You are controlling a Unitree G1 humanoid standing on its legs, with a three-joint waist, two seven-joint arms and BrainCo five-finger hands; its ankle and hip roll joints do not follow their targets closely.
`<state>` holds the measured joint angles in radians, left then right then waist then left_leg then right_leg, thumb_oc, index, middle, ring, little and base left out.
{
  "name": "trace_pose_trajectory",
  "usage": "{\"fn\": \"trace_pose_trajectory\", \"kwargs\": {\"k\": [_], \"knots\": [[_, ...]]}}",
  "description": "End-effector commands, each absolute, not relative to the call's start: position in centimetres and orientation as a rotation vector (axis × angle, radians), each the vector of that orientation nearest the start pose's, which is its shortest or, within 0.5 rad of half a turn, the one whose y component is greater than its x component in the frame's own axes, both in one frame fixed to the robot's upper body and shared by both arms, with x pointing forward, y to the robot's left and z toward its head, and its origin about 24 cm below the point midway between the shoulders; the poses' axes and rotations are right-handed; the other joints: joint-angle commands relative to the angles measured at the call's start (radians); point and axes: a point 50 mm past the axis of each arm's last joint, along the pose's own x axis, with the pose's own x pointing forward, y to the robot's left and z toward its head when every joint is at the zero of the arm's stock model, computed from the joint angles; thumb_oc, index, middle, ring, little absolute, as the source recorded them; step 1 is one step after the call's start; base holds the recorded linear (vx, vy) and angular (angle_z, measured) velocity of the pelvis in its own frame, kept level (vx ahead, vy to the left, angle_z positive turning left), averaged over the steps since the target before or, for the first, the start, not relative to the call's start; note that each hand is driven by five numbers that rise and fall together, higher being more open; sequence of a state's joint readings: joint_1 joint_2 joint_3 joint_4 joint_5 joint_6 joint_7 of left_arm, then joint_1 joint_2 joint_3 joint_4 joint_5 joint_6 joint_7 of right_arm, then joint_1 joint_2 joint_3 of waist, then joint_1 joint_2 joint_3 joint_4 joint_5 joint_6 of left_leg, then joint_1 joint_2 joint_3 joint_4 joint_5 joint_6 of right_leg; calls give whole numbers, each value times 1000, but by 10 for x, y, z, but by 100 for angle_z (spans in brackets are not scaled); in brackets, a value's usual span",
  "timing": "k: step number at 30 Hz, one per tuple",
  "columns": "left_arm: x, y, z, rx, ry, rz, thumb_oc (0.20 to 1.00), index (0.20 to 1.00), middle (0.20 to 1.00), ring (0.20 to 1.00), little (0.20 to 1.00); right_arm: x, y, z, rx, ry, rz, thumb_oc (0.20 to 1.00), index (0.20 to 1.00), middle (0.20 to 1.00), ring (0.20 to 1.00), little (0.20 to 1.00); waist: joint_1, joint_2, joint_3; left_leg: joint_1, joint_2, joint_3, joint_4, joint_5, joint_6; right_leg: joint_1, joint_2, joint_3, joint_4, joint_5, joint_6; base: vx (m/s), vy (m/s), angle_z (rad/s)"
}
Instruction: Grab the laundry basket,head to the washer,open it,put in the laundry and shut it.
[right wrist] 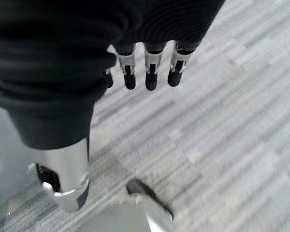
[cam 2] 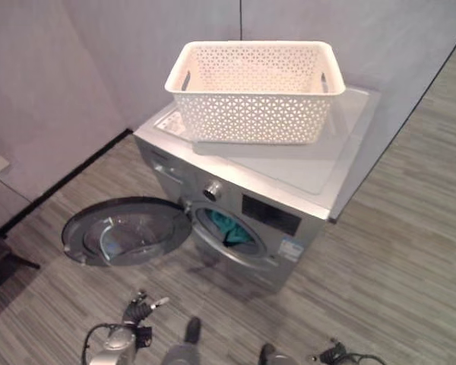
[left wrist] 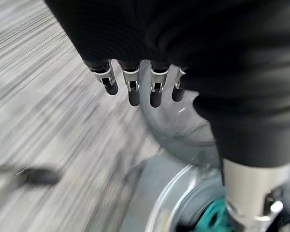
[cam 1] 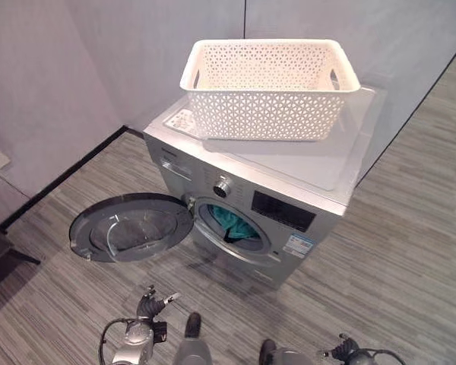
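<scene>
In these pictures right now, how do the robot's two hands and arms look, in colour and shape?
Both look alike. The left hand and the right hand each wear a dark ribbed cover over the back and wrist. From it comes a row of silver fingers with dark rounded tips. The thumb is a thicker silver-grey cylinder, set apart from the row. The arms are silver-grey.

A white laundry basket [cam 1: 270, 87] is sitting on top of the silver washer [cam 1: 247, 194]. The washer's round door [cam 1: 129, 226] is hanging wide open to the left, and teal laundry [cam 1: 235, 226] is showing inside the drum. The left hand [cam 1: 153, 303] is moving fast well above the floor, its fingers seemingly relaxed.
</scene>
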<state>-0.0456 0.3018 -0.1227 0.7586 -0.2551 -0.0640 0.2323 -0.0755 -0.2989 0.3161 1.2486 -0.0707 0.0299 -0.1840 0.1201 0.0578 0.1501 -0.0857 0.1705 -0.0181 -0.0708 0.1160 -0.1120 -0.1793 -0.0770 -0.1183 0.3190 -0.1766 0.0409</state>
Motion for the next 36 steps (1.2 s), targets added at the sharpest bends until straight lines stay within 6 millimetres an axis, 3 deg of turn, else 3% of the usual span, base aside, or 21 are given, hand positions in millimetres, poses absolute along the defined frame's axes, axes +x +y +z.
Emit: {"fn": "trace_pose_trajectory", "kwargs": {"k": [1,4,7,9,11,13,16,21,26,27,28,31,32,36], "knots": [[254,301,7,341,221,468,1000,1000,1000,1000,1000,135,-243,-146,-721,1108,57,1000,1000,1000,1000,1000,-1,-50,21,-94,1,-41,70,-1,-5,214,-39,-7,-239,19,80,-54,87,-46],[275,329,73,470,4,576,1000,1000,1000,1000,1000,142,-230,-147,-724,1086,117,1000,1000,1000,1000,1000,4,-60,42,-122,-10,-26,88,-26,6,179,-54,9,-245,45,93,-73,103,-19],[292,361,154,633,-178,734,1000,1000,1000,1000,1000,149,-220,-146,-741,1055,188,1000,1000,1000,1000,1000,-3,-82,63,-146,-16,-11,109,-46,18,152,-70,23,-243,59,106,-57,71,-29],[302,376,200,714,-226,806,1000,1000,1000,1000,1000,156,-218,-143,-750,1034,214,1000,1000,1000,1000,1000,-17,-94,85,-179,-21,-5,134,-53,22,123,-79,28,-234,66,113,-98,59,-15],[310,394,240,785,-215,861,1000,1000,1000,1000,1000,163,-221,-139,-762,1011,219,1000,1000,1000,1000,1000,-37,-106,105,-217,-24,-3,155,-55,24,89,-83,28,-224,74,118,-99,38,-3],[316,416,259,923,-36,900,1000,1000,1000,1000,1000,172,-223,-135,-781,985,224,1000,1000,1000,1000,1000,-60,-124,125,-251,-24,-2,174,-58,28,55,-86,27,-212,82,121,-72,40,-2],[321,418,294,1072,80,911,1000,1000,1000,1000,1000,181,-226,-130,-797,954,219,1000,1000,1000,1000,1000,-84,-161,145,-299,-15,-1,193,-56,29,10,-85,31,-210,104,125,-43,18,-11],[307,431,310,1147,260,959,1000,1000,1000,1000,1000,195,-230,-121,-813,907,207,1000,1000,1000,1000,1000,-118,-235,171,-371,-3,2,215,-60,30,-52,-80,44,-231,160,140,-13,15,-14],[287,452,293,1304,534,917,1000,1000,1000,1000,1000,220,-216,-107,-820,796,247,1000,1000,1000,1000,1000,-135,-291,197,-428,5,10,268,-88,33,-92,-77,68,-260,207,153,-8,43,-13],[280,460,277,1310,623,887,1000,1000,1000,1000,1000,235,-203,-97,-797,719,265,1000,1000,1000,1000,1000,-138,-311,208,-443,7,12,290,-104,35,-104,-74,82,-264,220,156,-9,26,-20],[280,460,276,1309,624,887,1000,1000,1000,1000,1000,235,-204,-97,-798,720,265,1000,1000,1000,1000,1000,-138,-310,207,-443,7,12,291,-104,35,-104,-73,83,-264,220,156,-3,33,-17],[266,472,235,1303,822,769,1000,1000,1000,1000,1000,244,-192,-86,-774,651,289,1000,1000,1000,1000,1000,-142,-331,215,-464,16,18,324,-127,39,-118,-65,99,-268,230,159,30,9,-14],[256,478,216,1336,964,680,1000,1000,1000,1000,1000,246,-189,-82,-774,630,305,1000,1000,1000,1000,1000,-142,-337,216,-460,24,13,345,-173,35,-109,-57,104,-273,216,162,101,-11,-32],[250,479,190,1364,1098,548,1000,1000,1000,1000,1000,245,-196,-81,-797,645,309,1000,1000,1000,1000,1000,-157,-337,214,-459,30,17,365,-194,39,-109,-46,122,-277,218,159,38,17,-29]]}}
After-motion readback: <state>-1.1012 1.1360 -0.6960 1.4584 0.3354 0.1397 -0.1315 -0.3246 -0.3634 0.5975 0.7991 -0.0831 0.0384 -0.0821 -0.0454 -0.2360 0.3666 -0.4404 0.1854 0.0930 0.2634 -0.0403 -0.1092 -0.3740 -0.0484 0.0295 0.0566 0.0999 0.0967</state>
